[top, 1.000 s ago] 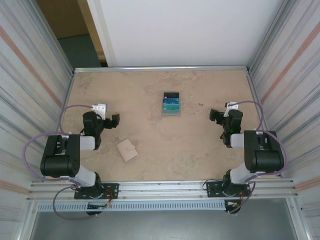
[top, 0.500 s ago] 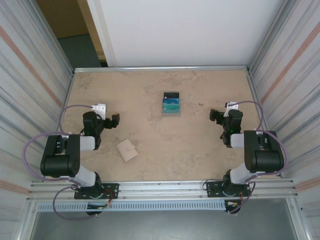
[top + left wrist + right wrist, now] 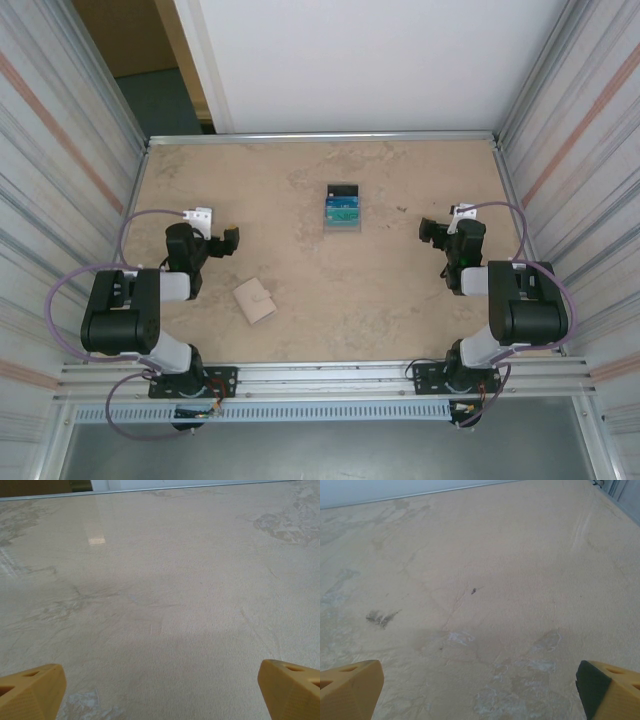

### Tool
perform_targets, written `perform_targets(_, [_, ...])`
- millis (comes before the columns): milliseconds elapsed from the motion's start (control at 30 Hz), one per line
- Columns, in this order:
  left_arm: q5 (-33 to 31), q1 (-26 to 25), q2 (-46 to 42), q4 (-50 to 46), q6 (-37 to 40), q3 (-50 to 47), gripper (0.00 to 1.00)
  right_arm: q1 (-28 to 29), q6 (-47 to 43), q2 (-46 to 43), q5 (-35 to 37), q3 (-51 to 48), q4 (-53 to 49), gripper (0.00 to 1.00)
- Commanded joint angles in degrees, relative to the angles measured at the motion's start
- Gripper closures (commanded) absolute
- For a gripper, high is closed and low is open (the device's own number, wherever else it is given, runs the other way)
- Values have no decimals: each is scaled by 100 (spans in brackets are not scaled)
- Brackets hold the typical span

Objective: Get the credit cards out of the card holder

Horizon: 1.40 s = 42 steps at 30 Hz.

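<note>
Tan and folded flat, the card holder [image 3: 254, 300] lies on the table's near-left part, turned a little askew to the table edge, with nothing touching it. It sits nearer the bases than the left gripper [image 3: 230, 240] and slightly to that gripper's right, close beside the left arm [image 3: 130, 305].

Up the table now: the credit cards [image 3: 342, 207] sit stepped in a clear tray near the middle, towards the far edge, black at the far end, then blue, then teal-green. A pale strip shows at the tray's near end, too small to make out. The tray is well apart from the card holder and from both arms.

The left gripper has its jaws spread wide and holds nothing. In the left wrist view its yellow fingertips [image 3: 30, 690] sit at the bottom corners with bare beige surface between them.

The right gripper [image 3: 428, 231] is over on the right side, level with the cards but well clear of them, jaws wide apart and empty too. The right wrist view shows its fingertips [image 3: 350, 687] at the bottom corners, one with a dark inner face, above blotchy table [image 3: 400, 300] and a small dark speck [image 3: 475, 590].

Ribbed metal walls [image 3: 60, 150] close in both sides, and a white panel [image 3: 370, 60] stands behind.
</note>
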Motion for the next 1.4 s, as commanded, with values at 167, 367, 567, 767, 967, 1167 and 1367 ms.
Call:
perform_targets(167, [-453, -48, -529, -894, -168, 432, 1, -81, 75, -802, 286, 210, -1027, 1])
perform_targets(367, [-1019, -47, -1493, -1889, -676, 534, 1, -25, 281, -1513, 508, 381, -1841, 1])
perform_targets(567, [-975, -129, -2547, -3081, -1735, 571, 1, 446, 407, -1875, 896, 883, -3053, 1])
perform_targets(767, [-2292, -1380, -3627, -4652, -2818, 507, 1, 1100, 685, -2132, 1499, 1225, -3842, 1])
perform_targets(967, [-3001, -2765, -4377, -6387, -3990, 555, 1, 1390, 1495, -2279, 1645, 1537, -4731, 1])
perform_targets(1167, [-3406, -4075, -4704, -7679, -5090, 551, 1, 1724, 1808, -2339, 1413, 1688, -5367, 1])
perform_targets(1367, [-3348, -4838, -4266, -8099, -5881, 431, 1, 2063, 1893, -1978, 1450, 2113, -5822, 1])
